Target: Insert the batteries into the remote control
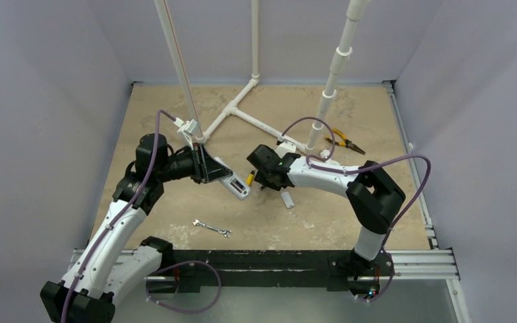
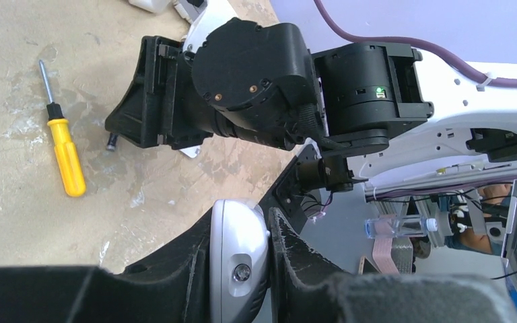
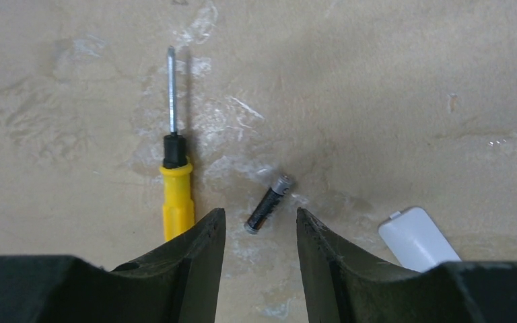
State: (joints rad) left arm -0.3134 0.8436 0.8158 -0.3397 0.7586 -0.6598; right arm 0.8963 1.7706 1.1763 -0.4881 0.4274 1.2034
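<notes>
Tan mottled bench (image 1: 289, 225) under plain pale walls, and we see the left jaws clamped tight on the white remote control (image 2: 239, 269), pinching it by its sides near mid-bench. Just to its right, the right jaws stand partly open, gripping nothing, hanging over a small dark battery (image 3: 268, 204) that lies loose on the bench between them. Beside it we spot a yellow-handled screwdriver (image 3: 176, 195), and on the other side a white plastic cover (image 3: 417, 239).
</notes>
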